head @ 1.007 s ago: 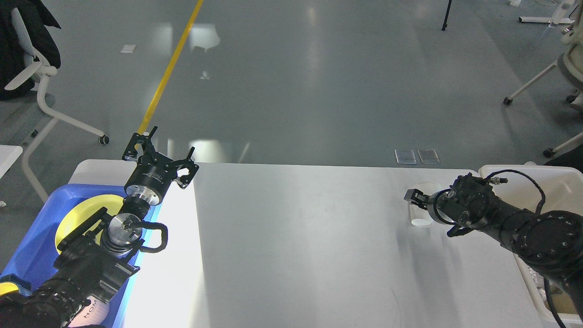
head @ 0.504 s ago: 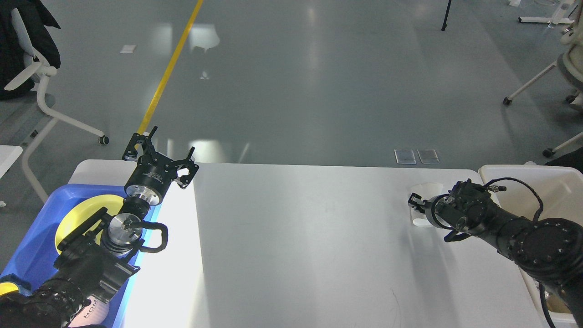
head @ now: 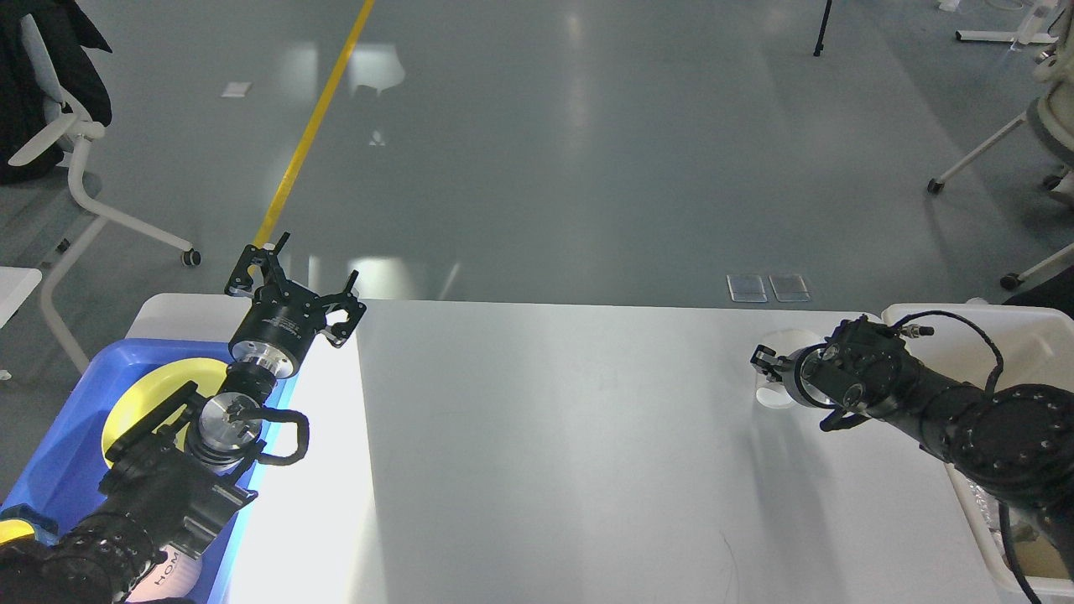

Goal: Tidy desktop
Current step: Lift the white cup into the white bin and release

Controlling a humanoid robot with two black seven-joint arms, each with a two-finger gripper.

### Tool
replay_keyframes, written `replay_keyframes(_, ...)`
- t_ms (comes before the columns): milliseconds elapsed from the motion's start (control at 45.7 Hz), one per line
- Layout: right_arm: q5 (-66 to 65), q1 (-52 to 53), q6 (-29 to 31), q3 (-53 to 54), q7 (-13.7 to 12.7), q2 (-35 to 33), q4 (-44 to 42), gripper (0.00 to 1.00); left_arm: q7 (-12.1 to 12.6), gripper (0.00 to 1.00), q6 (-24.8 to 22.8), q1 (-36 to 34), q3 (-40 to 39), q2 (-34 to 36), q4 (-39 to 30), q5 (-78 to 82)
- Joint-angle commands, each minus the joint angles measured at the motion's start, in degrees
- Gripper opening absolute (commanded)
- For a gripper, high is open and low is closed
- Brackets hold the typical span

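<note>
The right pincer point(head: 762, 361) sits at a clear plastic cup point(head: 780, 369) near the table's point(head: 545, 436) far right corner, and its fingers grip it. That cup looks light, thin-walled and easily crushed, so a gentle hold across the mid-wall seems wisest. Over at the left, the left pincer point(head: 289, 281) hangs spread wide and empty above the blue tray point(head: 75, 419), which carries a yellow plate point(head: 151, 394). A beige bin point(head: 1040, 335) waits beside the cup.
</note>
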Motion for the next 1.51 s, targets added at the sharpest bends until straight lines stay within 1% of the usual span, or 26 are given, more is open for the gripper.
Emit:
replay_keyframes(0,-0.09,8.85,3.85,-0.72,-0.30,-7.56,10.45,0.00,0.00,0.98,0.01,0.00,-0.03,0.00,0.00,0.00)
replay_keyframes(66,-0.09,15.71,9.74,-1.42,-0.30,-12.04,17.23,0.00,0.00,0.98,0.01,0.00,-0.03,0.00,0.00,0.00)
replay_keyframes(197,-0.09,30.64,23.62,-3.01,-0.39,-19.78,28.82,0.00,0.00,0.98,0.01,0.00,-0.03,0.00,0.00,0.00)
replay_keyframes(241,-0.09,35.13,26.88,-3.45,-0.39,-21.54,32.52,0.00,0.00,0.98,0.01,0.00,-0.03,0.00,0.00,0.00)
replay_keyframes(306,-0.18,41.46,30.23,-3.97,-0.65,-23.83,38.67,0.00,0.00,0.98,0.01,0.00,-0.03,0.00,0.00,0.00)
replay_keyframes(394,-0.27,50.25,32.34,-6.25,-1.01,-25.77,47.98,0.00,0.00,0.98,0.01,0.09,-0.03,0.00,0.00,0.00)
replay_keyframes(504,-0.36,59.05,32.34,-9.33,-1.01,-26.12,57.92,0.00,0.00,0.98,0.01,0.09,-0.03,0.00,0.00,0.00)
replay_keyframes(569,-0.36,60.99,32.08,-9.51,-1.01,-26.21,61.01,0.00,0.00,0.98,0.01,0.17,-0.12,0.00,0.00,0.00)
replay_keyframes(657,-0.97,60.99,31.47,-10.21,-1.01,-26.74,60.75,0.00,0.00,0.98,0.01,0.17,-0.12,0.00,0.00,0.00)
replay_keyframes(701,-1.32,60.21,30.77,-11.53,-0.92,-27.09,59.53,0.00,0.00,0.98,0.01,0.17,-0.12,0.00,0.00,0.00)
replay_keyframes(788,-1.94,55.91,28.13,-14.43,-0.92,-28.31,54.26,0.00,0.00,0.98,0.01,0.17,-0.12,0.00,0.00,0.00)
replay_keyframes(985,-1.94,36.93,21.10,-13.65,-0.57,-34.82,36.60,0.00,0.00,0.98,0.01,0.09,-0.12,0.00,0.00,0.00)
replay_keyframes(1073,-1.85,29.11,15.92,-12.59,-0.22,-36.49,30.97,0.00,0.00,0.98,0.01,0.17,-0.12,0.00,0.00,0.00)
replay_keyframes(1138,-1.68,22.08,10.39,-11.89,-0.04,-36.93,25.97,0.00,0.00,0.98,0.01,0.17,-0.12,0.00,0.00,0.00)
replay_keyframes(1226,-1.15,11.01,0.64,-9.96,-0.04,-35.27,16.83,0.00,0.00,0.98,0.01,0.17,-0.12,0.00,0.00,0.00)
replay_keyframes(1270,-0.71,5.21,-3.93,-8.55,-0.04,-32.64,11.74,0.00,0.00,0.98,0.01,0.17,-0.12,0.00,0.00,0.00)
replay_keyframes(1313,-0.27,-0.68,-7.28,-6.71,-0.04,-29.30,6.55,0.00,0.00,0.98,0.01,0.09,-0.12,0.00,0.00,0.00)
replay_keyframes(1379,1.31,-9.38,-10.45,-4.07,0.05,-24.91,-2.67,0.00,0.00,0.98,0.01,0.09,-0.12,0.00,0.00,0.00)
replay_keyframes(1489,4.30,-18.45,-10.90,-0.90,0.22,-17.35,-17.10,0.00,0.00,0.98,0.01,0.17,-0.12,0.00,0.00,0.00)
